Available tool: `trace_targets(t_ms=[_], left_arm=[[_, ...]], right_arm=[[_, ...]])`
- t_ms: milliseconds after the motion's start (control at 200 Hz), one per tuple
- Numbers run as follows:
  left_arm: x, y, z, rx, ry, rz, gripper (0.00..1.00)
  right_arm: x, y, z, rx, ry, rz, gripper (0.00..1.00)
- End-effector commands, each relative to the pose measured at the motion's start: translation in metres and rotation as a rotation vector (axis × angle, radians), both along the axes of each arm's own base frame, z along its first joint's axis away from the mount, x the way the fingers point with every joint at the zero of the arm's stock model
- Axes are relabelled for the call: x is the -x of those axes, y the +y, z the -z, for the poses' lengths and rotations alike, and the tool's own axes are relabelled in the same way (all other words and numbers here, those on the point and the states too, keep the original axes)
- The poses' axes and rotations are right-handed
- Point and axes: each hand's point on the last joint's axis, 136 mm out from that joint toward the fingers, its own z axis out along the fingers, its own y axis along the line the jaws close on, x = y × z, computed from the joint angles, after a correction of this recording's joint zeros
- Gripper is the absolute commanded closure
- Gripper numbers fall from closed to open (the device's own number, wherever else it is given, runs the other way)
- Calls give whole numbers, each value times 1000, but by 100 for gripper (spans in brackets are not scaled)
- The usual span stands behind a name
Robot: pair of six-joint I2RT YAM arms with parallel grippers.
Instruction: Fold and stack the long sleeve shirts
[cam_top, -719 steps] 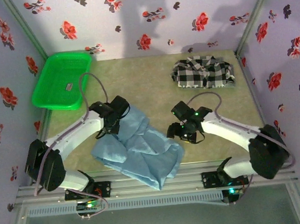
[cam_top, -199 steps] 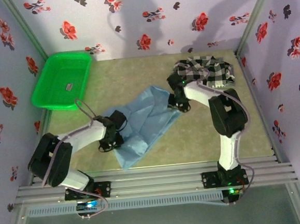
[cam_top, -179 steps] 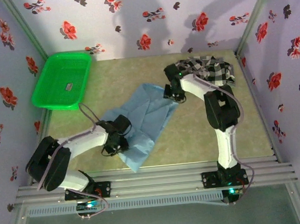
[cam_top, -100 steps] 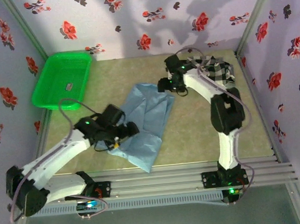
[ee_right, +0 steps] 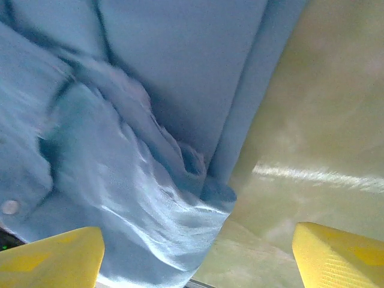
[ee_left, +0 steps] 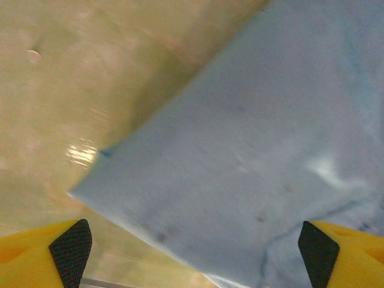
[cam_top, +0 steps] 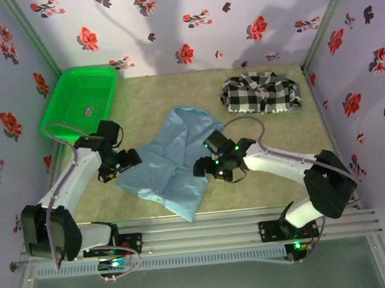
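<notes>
The light blue long sleeve shirt (cam_top: 174, 160) lies folded and rumpled in the middle of the table. The black-and-white checked shirt (cam_top: 260, 93) sits bunched at the back right. My left gripper (cam_top: 126, 160) hovers open at the blue shirt's left edge; in the left wrist view the gripper (ee_left: 195, 259) straddles a flat corner of the shirt (ee_left: 252, 150) with nothing held. My right gripper (cam_top: 204, 168) is open at the shirt's right edge. In the right wrist view the gripper (ee_right: 198, 264) spans the creased folds of the shirt (ee_right: 144, 120) and bare table.
A green plastic basket (cam_top: 106, 97) stands at the back left, close to the left arm's wrist. Flowered walls enclose three sides. The metal rail (cam_top: 199, 233) runs along the near edge, just below the blue shirt's lowest corner.
Both grippers have opened and let go of the blue shirt. The right arm came back from the far side to the shirt's right edge; the left arm swung out to its left edge.
</notes>
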Motion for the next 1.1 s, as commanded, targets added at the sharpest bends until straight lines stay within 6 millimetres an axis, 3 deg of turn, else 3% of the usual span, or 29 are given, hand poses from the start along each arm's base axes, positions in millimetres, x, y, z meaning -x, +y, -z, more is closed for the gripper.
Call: trace_targets(t_ms=[0,95,280,360,510,680,835,1100], left_arm=[[-30,-2,6,-19,-75,139,9],[-47,-12,9,12,-118,221,11],[-54,-20,39,30,-59,305,16],[-61,-25,49,46,-61,324,19],[-70,-22,59,11,-39,358,37],[-79,-32,49,50,-87,403,70],[-83,-37,27,79,-152,423,98],[-108,-38,-8,83,-281,391,100]], right_arm=[[-6,24,5,-62,-3,72,17],[-5,30,16,-17,2,39,18],[2,44,22,-20,4,19,22],[3,44,26,4,8,13,29],[-2,45,22,27,-8,-1,48],[-7,48,13,34,-25,-25,74],[-12,47,-7,53,-59,-51,82],[-34,30,-29,53,-104,-21,87]])
